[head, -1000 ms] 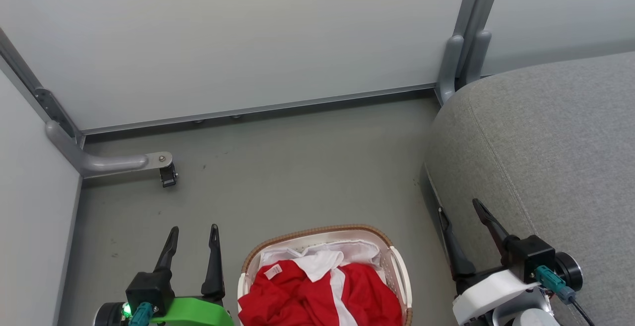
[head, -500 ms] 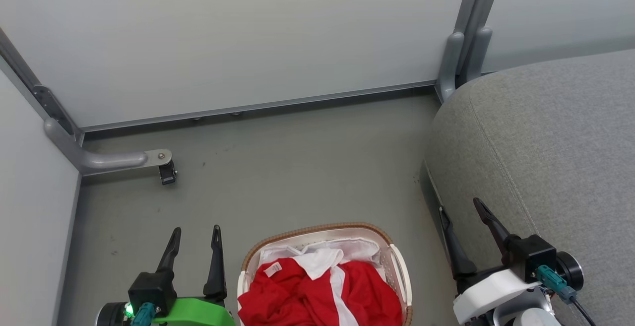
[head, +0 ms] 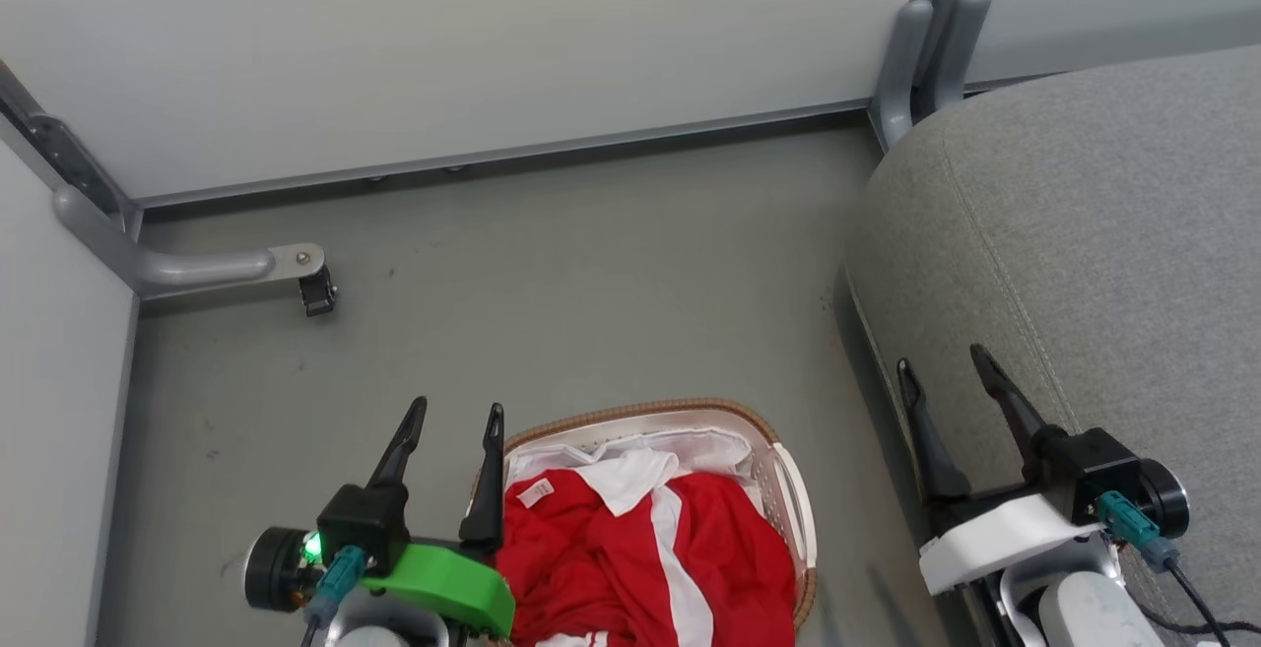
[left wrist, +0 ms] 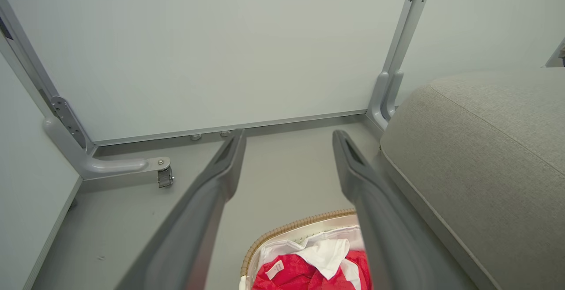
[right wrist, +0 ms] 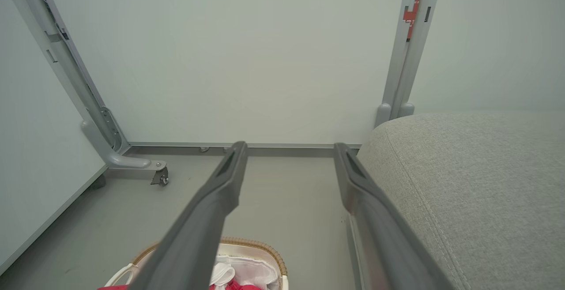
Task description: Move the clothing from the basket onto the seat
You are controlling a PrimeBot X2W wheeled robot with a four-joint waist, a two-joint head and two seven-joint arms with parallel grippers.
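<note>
Left end effector (head: 458, 406), wide open and empty, has closed in on the basket (head: 630, 411) at its nine o'clock rim, a first grab likely; red clothing (head: 591, 549) lies inside. Right end effector (head: 938, 356) likewise open, empty.

A grey floor (head: 591, 263) with a few dark scuffs runs up to pale partition panels (head: 473, 46) framed in grey metal. A grey post (head: 921, 46) joins two panels at the back corner. At the left, a curved metal support foot (head: 197, 271) ends in a small black caster (head: 317, 292). A crumpled white sheet (head: 630, 475) lies low in the head view.
</note>
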